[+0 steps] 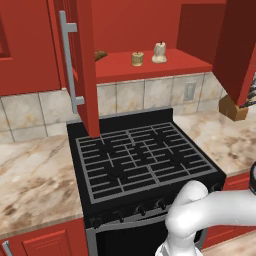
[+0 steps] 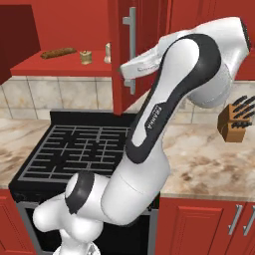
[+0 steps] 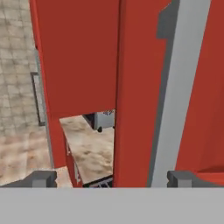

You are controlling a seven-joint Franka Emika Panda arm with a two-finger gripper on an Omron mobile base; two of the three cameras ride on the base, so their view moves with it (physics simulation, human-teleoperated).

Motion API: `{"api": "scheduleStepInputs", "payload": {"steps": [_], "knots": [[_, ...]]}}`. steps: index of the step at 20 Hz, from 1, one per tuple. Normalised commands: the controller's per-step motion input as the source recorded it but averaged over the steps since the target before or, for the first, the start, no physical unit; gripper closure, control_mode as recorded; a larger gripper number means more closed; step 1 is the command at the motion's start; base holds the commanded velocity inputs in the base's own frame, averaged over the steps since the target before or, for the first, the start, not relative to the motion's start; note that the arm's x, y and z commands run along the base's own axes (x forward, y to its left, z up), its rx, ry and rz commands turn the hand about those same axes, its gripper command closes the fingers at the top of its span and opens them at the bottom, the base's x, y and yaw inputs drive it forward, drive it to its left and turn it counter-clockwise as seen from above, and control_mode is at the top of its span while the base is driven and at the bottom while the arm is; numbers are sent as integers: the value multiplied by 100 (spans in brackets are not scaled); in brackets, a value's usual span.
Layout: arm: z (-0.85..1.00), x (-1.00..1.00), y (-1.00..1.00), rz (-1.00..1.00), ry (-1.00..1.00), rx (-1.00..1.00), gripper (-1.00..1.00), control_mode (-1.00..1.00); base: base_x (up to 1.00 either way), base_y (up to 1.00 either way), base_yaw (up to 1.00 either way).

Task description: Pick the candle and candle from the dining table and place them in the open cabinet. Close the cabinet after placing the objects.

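Left base view: near the top middle of the frame I see both candles on the red shelf of the open cabinet [image 1: 150, 67], the golden-tan cylinder [image 1: 137, 58] just left of the cream candle [image 1: 159, 52] on its flat round base, with a brown lump [image 1: 100, 55] further left. In the hand view, my gripper [image 3: 113, 178] stands with fingers wide apart at the bottom, straddling the door [image 3: 140, 87] edge and its silver handle [image 3: 175, 87].
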Motion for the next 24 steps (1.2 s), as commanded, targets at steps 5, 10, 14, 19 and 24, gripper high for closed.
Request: {"api": "scheduleStepInputs", "payload": {"steps": [5,10,14,19,24], "knots": [[-9,10,72,-67,-2,-5,-100,-100,0,0,0],[-38,30,65,-72,-7,-4,-100,-100,0,0,0],[-60,38,71,-68,0,0,-100,-100,0,0,0],[-61,73,77,-63,0,0,-100,-100,0,0,0],[-47,100,73,-56,0,0,-100,-100,0,0,0]]}}
